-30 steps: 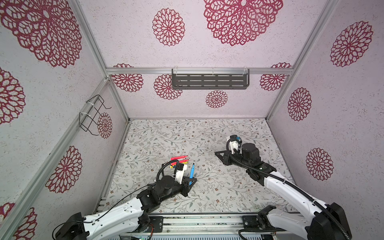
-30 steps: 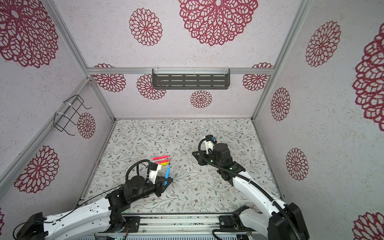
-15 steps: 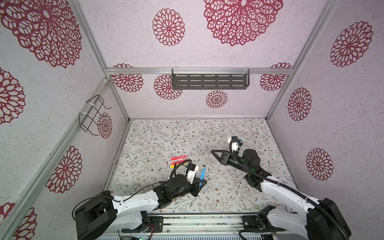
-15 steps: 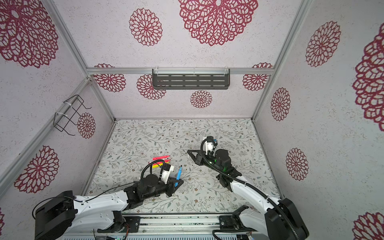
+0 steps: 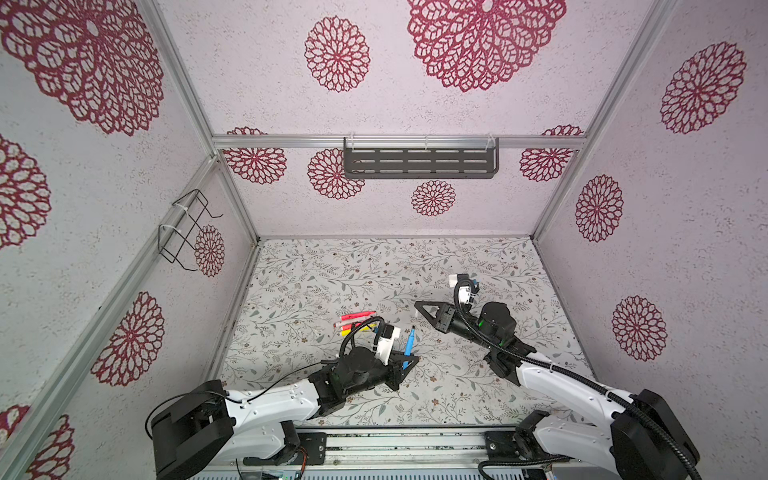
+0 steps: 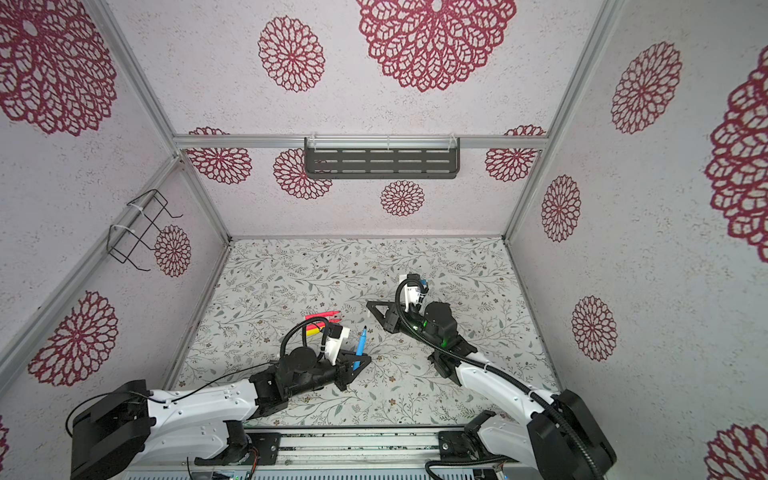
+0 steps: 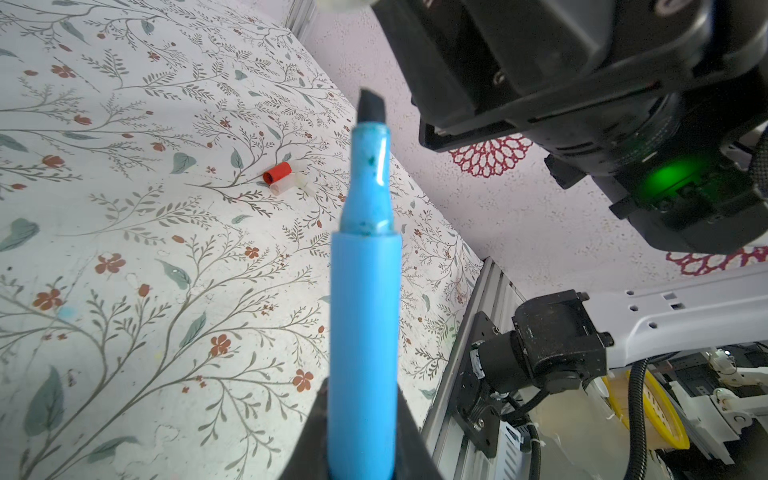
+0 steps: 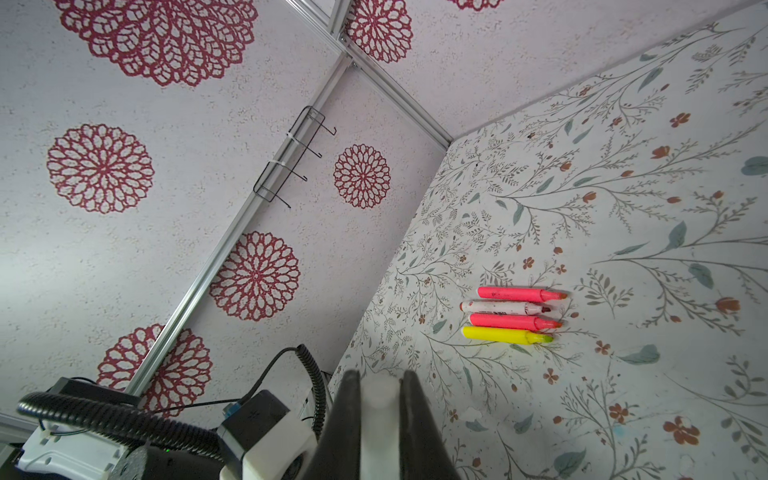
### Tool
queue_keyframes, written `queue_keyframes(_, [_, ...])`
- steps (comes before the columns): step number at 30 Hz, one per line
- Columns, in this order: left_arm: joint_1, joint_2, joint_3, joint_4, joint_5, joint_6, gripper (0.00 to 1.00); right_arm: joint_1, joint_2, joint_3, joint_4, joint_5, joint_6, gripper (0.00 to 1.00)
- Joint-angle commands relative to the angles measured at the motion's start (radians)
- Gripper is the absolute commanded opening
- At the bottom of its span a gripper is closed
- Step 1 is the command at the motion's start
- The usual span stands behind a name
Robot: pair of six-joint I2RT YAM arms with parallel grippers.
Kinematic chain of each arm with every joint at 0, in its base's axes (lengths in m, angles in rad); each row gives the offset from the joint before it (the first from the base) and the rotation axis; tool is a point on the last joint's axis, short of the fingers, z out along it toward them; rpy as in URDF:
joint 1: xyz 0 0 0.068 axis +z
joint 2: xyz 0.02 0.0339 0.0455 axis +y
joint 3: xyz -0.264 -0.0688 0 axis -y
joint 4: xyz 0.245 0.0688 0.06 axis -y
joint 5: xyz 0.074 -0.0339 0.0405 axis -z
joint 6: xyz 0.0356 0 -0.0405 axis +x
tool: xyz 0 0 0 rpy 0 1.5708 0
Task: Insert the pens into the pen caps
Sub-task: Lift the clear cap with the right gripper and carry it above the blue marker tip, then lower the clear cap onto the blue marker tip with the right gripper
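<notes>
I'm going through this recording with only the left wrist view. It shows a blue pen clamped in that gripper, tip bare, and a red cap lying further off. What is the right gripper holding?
Observer: The right gripper is shut on a pale cap, as the right wrist view shows.
Operator: Are there other pens that I can't see?
Observer: Yes, there are four pens lying side by side: two pink, one white, one yellow, all with bare tips.
Operator: How close is my pen to that cap?
Observer: In both top views the blue pen points up toward the right gripper's tip, and a gap shows between them.
</notes>
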Motion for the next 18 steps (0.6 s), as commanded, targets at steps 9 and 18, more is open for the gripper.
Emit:
queue_keyframes(9, [-0.010,-0.017,0.027,0.014,-0.039,-0.001,0.00,0.033,-0.044,-0.027,0.021,0.043,-0.010,0.00])
queue_keyframes(18, [-0.010,-0.018,0.032,0.012,-0.053,0.012,0.00,0.057,-0.047,-0.037,0.031,0.046,-0.009,0.00])
